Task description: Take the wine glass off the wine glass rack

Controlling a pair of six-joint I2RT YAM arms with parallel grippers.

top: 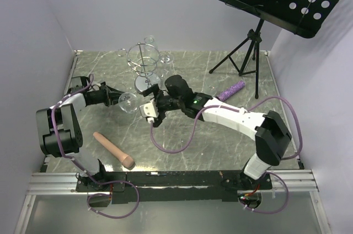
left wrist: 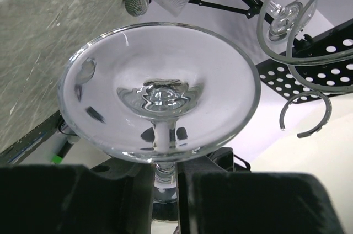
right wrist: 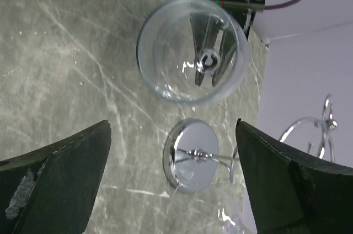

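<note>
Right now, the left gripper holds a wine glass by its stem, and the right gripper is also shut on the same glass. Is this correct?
Not fully. The left gripper does hold the wine glass by its stem, but the right gripper is not shut on it. It is wide open and grips nothing. The right wrist view shows this: its two fingers stand far apart and the glass lies beyond them.

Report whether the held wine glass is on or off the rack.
Off: the left pincer grips the wine glass by its stem, apart from the rack.

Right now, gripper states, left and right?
Left gripper: closed on the wine glass stem.
Right gripper: open, holding nothing.
</note>
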